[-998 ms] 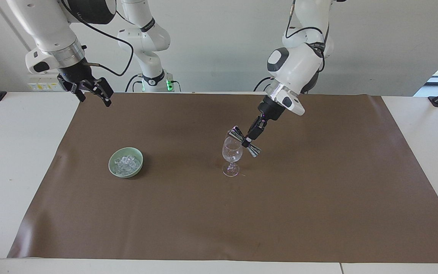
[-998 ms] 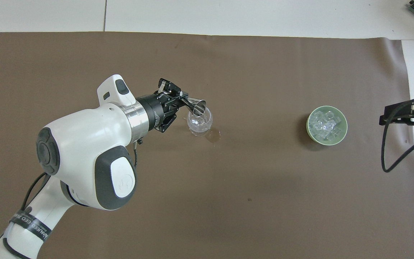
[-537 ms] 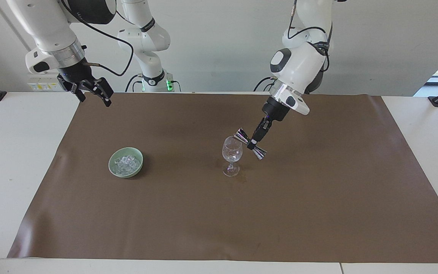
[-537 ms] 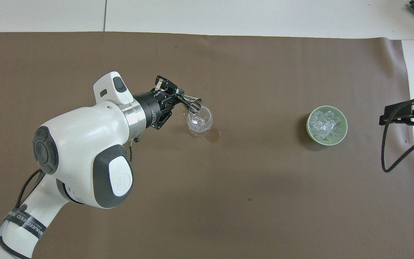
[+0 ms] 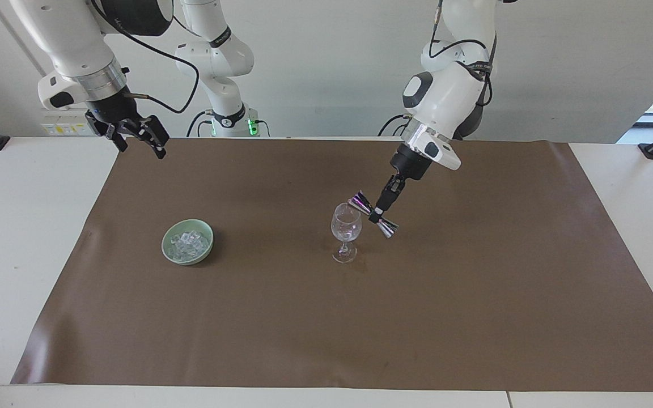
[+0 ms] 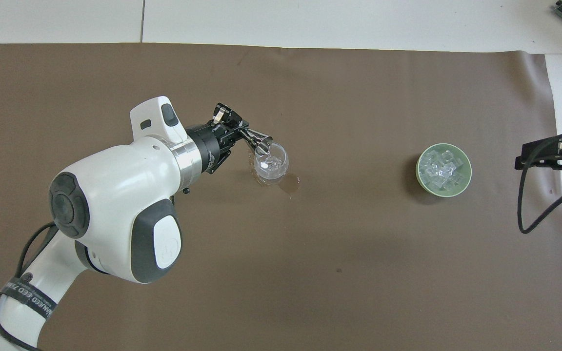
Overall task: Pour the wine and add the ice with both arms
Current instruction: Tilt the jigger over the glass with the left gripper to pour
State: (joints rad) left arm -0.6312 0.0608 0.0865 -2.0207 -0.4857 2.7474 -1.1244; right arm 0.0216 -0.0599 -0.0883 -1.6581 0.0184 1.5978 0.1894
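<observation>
A clear stemmed wine glass (image 5: 346, 229) (image 6: 271, 164) stands upright in the middle of the brown mat. My left gripper (image 5: 377, 213) (image 6: 245, 137) is shut on the waist of a tilted steel jigger (image 5: 373, 214) (image 6: 261, 143), whose lower mouth is at the glass's rim on the left arm's side. The wine is too faint to make out. Ice (image 5: 187, 243) (image 6: 442, 168), several clear cubes, fills a pale green bowl (image 5: 208, 233) (image 6: 420, 173) toward the right arm's end. My right gripper (image 5: 138, 137) (image 6: 554, 158) waits open, raised over the middle of the mat's edge at that end.
A brown mat (image 5: 474, 294) covers most of the white table. A small wet patch (image 6: 291, 183) marks the mat by the glass's foot. A black cable (image 6: 522, 209) hangs from the right arm's wrist.
My left gripper has drawn the jigger back a little from over the glass toward the left arm's end. The glass, bowl and right arm have not moved.
</observation>
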